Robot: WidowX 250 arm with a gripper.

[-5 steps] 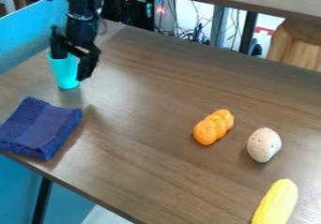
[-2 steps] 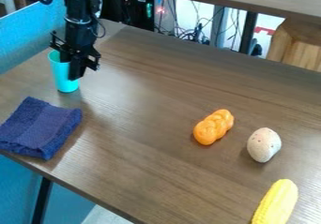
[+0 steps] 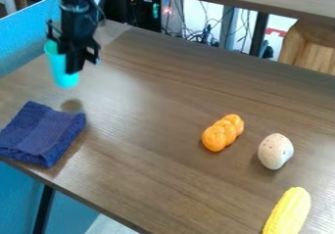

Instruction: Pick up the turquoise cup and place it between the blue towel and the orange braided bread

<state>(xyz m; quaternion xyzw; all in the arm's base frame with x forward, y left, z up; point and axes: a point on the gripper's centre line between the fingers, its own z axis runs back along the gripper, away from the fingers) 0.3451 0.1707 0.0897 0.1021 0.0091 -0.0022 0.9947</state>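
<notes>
Arm (image 3: 77,12): black throughout, with faint grey glints along its surface. Build slim, roughly column-like, made up of blocky, hard-edged segments. Thin dark cable (image 3: 103,13) runs in a loose curve outside the housing. Gripper (image 3: 72,61) also black; outline angular and jagged, with small bracket-like projections at both sides and a narrow, straight-edged finger piece. Screws and markings too small to make out; finer joint detail blurred.

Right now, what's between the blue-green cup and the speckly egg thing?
In the camera view, the orange twisty thing, close to the speckly egg thing, and, right at the cup, the gripper holding it.
</notes>
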